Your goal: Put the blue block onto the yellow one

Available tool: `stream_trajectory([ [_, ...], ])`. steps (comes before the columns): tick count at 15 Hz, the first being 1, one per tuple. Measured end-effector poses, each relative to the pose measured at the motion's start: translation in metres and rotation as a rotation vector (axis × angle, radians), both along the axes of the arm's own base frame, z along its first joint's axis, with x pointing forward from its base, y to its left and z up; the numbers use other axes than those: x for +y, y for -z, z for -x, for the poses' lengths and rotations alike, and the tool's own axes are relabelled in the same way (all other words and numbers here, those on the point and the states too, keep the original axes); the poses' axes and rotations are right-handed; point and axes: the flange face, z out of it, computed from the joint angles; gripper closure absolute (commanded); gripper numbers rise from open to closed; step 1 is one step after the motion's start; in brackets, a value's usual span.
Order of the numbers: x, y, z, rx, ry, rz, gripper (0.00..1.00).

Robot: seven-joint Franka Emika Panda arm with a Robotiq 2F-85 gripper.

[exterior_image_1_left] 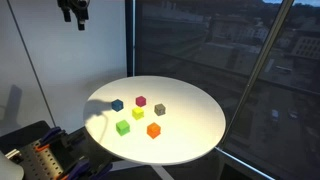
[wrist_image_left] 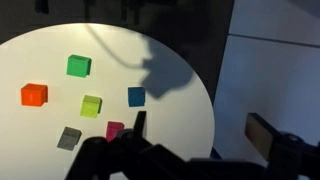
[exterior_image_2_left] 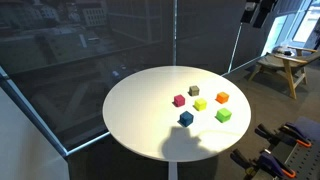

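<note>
The blue block [exterior_image_1_left: 117, 104] [exterior_image_2_left: 186, 118] [wrist_image_left: 136, 96] sits on the round white table [exterior_image_1_left: 190, 130] [exterior_image_2_left: 135, 110] [wrist_image_left: 40, 45]. The yellow one [exterior_image_1_left: 138, 113] [exterior_image_2_left: 200, 104] [wrist_image_left: 92, 105] stands about a cube's width from it, in the middle of the cluster. My gripper [exterior_image_1_left: 72, 12] [exterior_image_2_left: 258, 12] [wrist_image_left: 200, 133] hangs high above the table, far from the blocks. Its fingers are spread wide and hold nothing.
Round the yellow cube stand a magenta cube [exterior_image_1_left: 141, 101] [wrist_image_left: 115, 130], a grey cube [exterior_image_1_left: 159, 109] [wrist_image_left: 69, 138], a lime-green cube [exterior_image_1_left: 123, 127] [wrist_image_left: 79, 66] and an orange cube [exterior_image_1_left: 153, 130] [wrist_image_left: 34, 95]. Glass walls run close behind the table. A wooden armchair [exterior_image_2_left: 283, 68] stands off to the side.
</note>
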Motion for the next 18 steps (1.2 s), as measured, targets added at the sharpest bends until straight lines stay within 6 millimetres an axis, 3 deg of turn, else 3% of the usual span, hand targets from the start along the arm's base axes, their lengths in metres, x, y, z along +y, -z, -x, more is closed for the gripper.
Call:
stream_trajectory([
  [12, 0.0, 0.0, -0.001, 0.001, 0.003, 0.002, 0.0],
  [18, -0.013, 0.004, -0.007, 0.008, 0.038, 0.004, 0.0],
])
